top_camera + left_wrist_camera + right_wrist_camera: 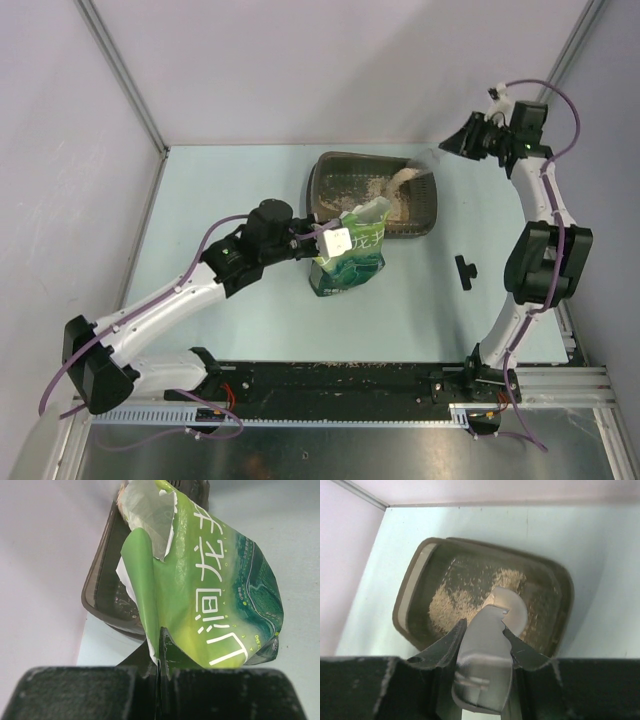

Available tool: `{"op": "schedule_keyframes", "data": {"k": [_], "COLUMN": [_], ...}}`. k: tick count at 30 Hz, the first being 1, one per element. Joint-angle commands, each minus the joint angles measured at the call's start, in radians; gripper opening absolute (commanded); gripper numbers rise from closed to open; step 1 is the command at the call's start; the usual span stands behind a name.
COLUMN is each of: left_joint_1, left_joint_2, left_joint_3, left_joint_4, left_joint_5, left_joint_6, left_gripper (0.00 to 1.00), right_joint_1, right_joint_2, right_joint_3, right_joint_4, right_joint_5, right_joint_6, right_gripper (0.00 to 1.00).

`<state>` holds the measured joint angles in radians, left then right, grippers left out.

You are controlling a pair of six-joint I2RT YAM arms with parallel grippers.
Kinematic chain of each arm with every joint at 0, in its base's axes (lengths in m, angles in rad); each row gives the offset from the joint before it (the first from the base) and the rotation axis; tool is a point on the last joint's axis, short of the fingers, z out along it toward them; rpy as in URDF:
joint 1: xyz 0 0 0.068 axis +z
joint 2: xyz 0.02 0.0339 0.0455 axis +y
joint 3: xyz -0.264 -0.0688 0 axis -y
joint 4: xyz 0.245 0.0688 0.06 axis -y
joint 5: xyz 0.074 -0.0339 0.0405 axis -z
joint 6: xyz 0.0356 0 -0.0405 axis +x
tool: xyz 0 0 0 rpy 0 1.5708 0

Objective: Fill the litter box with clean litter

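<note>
Left end effector (pixel 160 647) tight on green bag (pixel 215 595); right end effector (pixel 484 637) tight on scoop (pixel 512 611) over litter box (pixel 470 543).

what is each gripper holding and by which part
Left gripper pinches the green bag by its side edge; right gripper clamps the clear scoop by its handle.

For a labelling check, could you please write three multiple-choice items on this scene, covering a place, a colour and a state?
1. Where is the bag? A at the tray's near edge; B inside the tray; C far right of it.
2. The bag's colour? A red; B green; C blue.
3. The right gripper is: A open, empty; B shut on the bag; C shut on the scoop.
Answers: 1 A, it stands at the near rim; 2 B, green with white characters; 3 C, both fingers clamp the handle.
</note>
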<state>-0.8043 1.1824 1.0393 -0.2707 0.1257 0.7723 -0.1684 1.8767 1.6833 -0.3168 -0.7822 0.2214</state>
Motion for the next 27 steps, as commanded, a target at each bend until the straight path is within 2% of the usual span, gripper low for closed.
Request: {"op": "schedule_keyframes", "data": {"k": [1, 5, 11, 18, 22, 27], "left_joint_1": [0.013, 0.017, 0.02, 0.022, 0.022, 0.022], "left_joint_2": [-0.035, -0.001, 0.017, -0.038, -0.056, -0.09], "left_joint_3": [-0.001, 0.027, 0.117, 0.096, 0.126, 0.11], "left_joint_4": [0.027, 0.025, -0.013, -0.012, -0.01, -0.007], "left_joint_5": [-0.02, -0.06, -0.064, 0.008, 0.008, 0.054], "left_joint_6": [0.03, 0.016, 0.008, -0.054, -0.14, -0.235], "left_gripper": [0.0, 0.0, 0.0, 0.0, 0.0, 0.0], "right_joint_1": [0.096, 0.144, 0.147, 0.165, 0.245, 0.325], "right_joint_2": [0.018, 0.024, -0.071, -0.298, -0.414, -0.487], "right_joint_3": [0.168, 0.228, 0.222, 0.272, 0.285, 0.256], "right_joint_4": [-0.039, -0.134, -0.217, -0.367, -0.519, -0.605], "right_joint_5": [0.142, 0.231, 0.232, -0.02, -0.052, -0.074], "right_joint_6": [-0.218, -0.395, -0.436, -0.384, -0.381, -0.346], "right_gripper": [0.0, 0.0, 0.0, 0.0, 0.0, 0.0]}}
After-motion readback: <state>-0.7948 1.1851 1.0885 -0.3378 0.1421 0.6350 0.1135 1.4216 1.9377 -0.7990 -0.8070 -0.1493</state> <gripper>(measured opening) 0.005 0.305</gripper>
